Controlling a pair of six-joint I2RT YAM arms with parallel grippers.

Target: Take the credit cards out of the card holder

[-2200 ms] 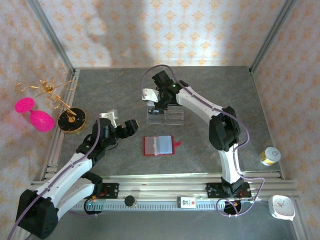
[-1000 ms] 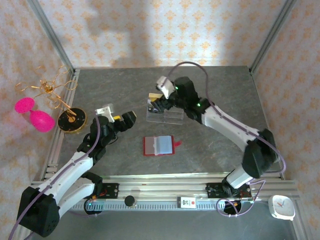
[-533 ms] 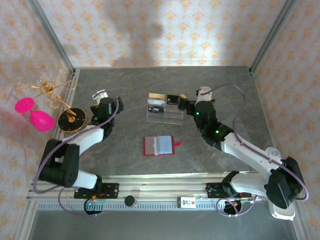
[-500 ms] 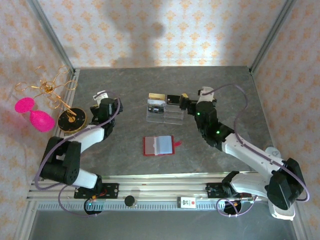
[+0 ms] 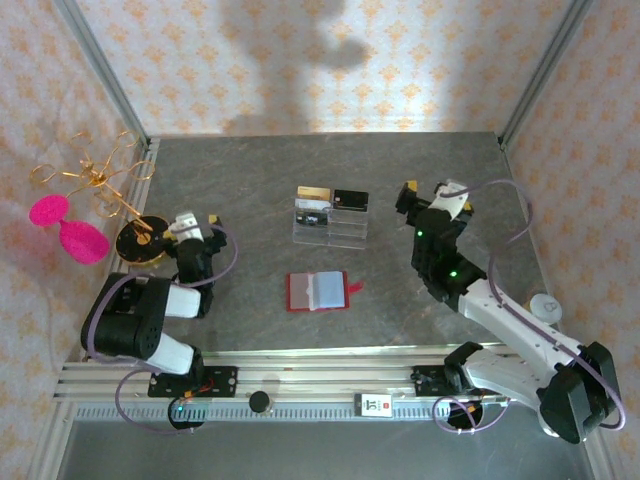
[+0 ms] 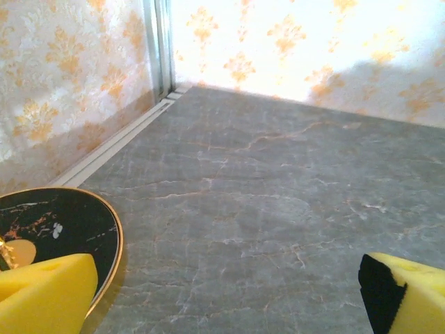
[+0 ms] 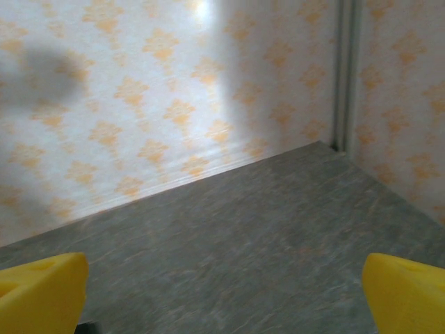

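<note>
Both arms pulled back! L gripper [image 6: 222, 292] far left of wallet [image 5: 318, 291], R gripper [image 7: 222, 285] back-right of it, both gaping wide. 1 wallet, open, unmoved; 1 stand [image 5: 340, 232] behind it, gold card [image 5: 313, 193] + black card [image 5: 350, 199] atop.

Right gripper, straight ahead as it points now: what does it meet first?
The way looks free. Ahead of the right gripper there is just table, so it would probably reach the back wall first, near the right corner. How far off that is remains unclear.
</note>
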